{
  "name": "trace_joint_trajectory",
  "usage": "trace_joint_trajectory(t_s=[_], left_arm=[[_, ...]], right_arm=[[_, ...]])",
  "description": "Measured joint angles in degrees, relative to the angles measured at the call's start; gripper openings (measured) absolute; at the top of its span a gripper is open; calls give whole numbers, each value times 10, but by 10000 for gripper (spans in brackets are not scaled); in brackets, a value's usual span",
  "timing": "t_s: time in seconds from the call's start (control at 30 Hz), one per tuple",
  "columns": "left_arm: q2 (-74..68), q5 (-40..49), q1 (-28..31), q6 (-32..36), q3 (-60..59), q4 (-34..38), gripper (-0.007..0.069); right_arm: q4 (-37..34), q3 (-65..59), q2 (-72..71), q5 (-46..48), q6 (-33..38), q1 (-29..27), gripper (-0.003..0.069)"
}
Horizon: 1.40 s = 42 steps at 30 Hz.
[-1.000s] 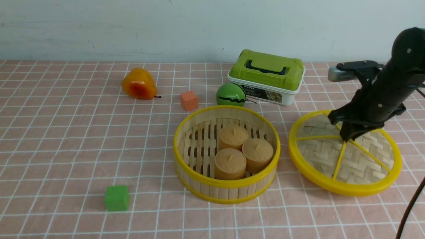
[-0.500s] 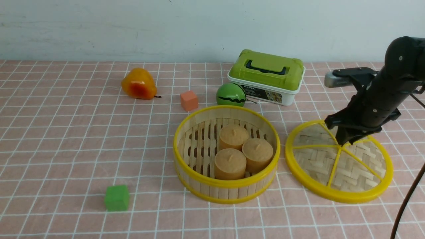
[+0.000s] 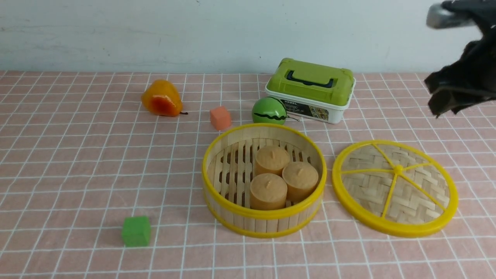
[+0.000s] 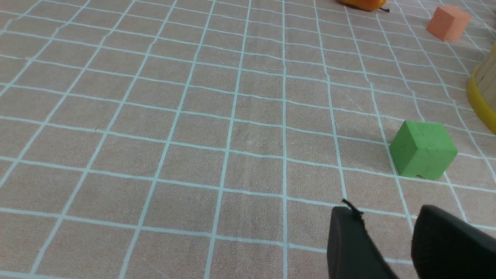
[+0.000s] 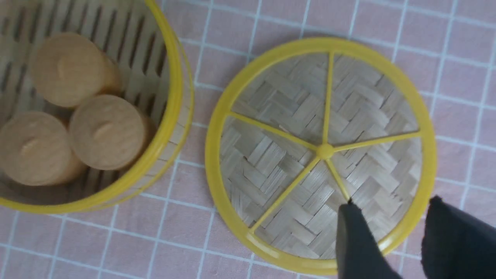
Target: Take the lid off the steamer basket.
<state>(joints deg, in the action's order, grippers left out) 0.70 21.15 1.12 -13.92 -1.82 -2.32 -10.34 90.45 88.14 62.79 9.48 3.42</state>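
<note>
The steamer basket (image 3: 264, 219) stands open at the table's middle with three tan cylinders inside; it also shows in the right wrist view (image 5: 170, 97). The lid (image 3: 395, 188) lies flat on the table just right of the basket, apart from it, knob up; it fills the right wrist view (image 5: 321, 151). My right gripper (image 3: 445, 108) is open and empty, raised well above and behind the lid; in the right wrist view the right gripper (image 5: 391, 205) hangs over the lid's rim. My left gripper (image 4: 387, 215) is open and empty over bare cloth, out of the front view.
A white box with a green lid (image 3: 311, 89) stands behind the basket, a green melon ball (image 3: 269, 110) and an orange cube (image 3: 220, 117) beside it. An orange pear (image 3: 161, 98) lies at the back left. A green cube (image 3: 136, 231) sits front left, near my left gripper (image 4: 422, 149).
My right gripper set the lid flat on the table, let go of its knob and rose up and to the right. The left arm has not moved.
</note>
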Motion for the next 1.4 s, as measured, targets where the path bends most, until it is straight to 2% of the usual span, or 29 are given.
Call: trace_joint_trajectory(t_s=[0.13,0.17,0.37,0.5,0.63,0.8,1.17,1.4], left_arm=[[0,0,0,0,0,0,239],[0,0,0,0,0,0,239],[0,0,0,0,0,0,239],[0,0,0,0,0,0,239],[0,0,0,0,0,0,239],[0,0,0,0,0,0,239],[0,0,0,0,0,0,239],[0,0,0,0,0,0,239]], right_arm=[[-3,-1,-79,5,0,0,168],[-10,-13,-131,3,3,0,131],[-27,-113,-279,-25,19,0,45],[-41,-230,-417,-74,20,0,-1],[-57,-321,-522,-114,21,0,-8],[-62,-390,-573,-135,21,0,-8],[-66,-411,-580,-64,22,0,-3],[-66,-414,-580,-62,22,0,1]])
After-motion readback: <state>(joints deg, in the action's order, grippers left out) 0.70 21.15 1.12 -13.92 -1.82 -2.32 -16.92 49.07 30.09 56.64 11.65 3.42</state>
